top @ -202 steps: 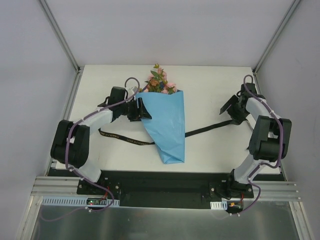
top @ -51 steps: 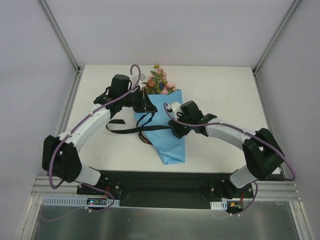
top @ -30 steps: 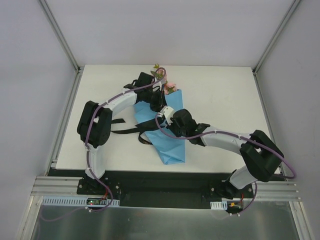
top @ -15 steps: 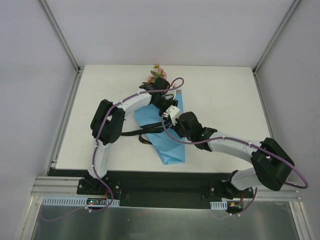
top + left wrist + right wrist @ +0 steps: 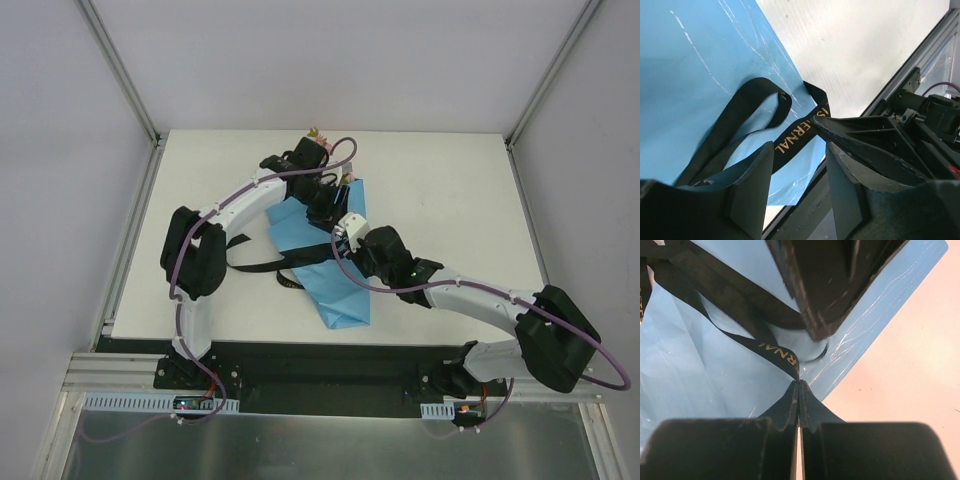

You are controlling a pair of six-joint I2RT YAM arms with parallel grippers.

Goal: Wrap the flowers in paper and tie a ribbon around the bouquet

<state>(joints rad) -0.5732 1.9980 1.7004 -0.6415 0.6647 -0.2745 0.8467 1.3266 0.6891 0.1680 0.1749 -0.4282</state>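
The ribbon (image 5: 775, 354) — floppy, light, slippery — loops across the bouquet (image 5: 340, 298) on the table (image 5: 450, 190); the right gripper (image 5: 799, 390) pinches one strand tight; the left gripper (image 5: 797, 157) stands parted, empty — probably best gripped flat near the crossing.

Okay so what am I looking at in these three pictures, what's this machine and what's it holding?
Two robot arms, a left arm and a right arm, are bolted to a table. One picture looks down from above; the other two come from a camera on each wrist. On the table lies a light blue paper cone with flowers at its far end and a black ribbon across it. The right arm's fingers are pinched shut on the ribbon. The left arm's fingers stand apart, the ribbon just beyond them.
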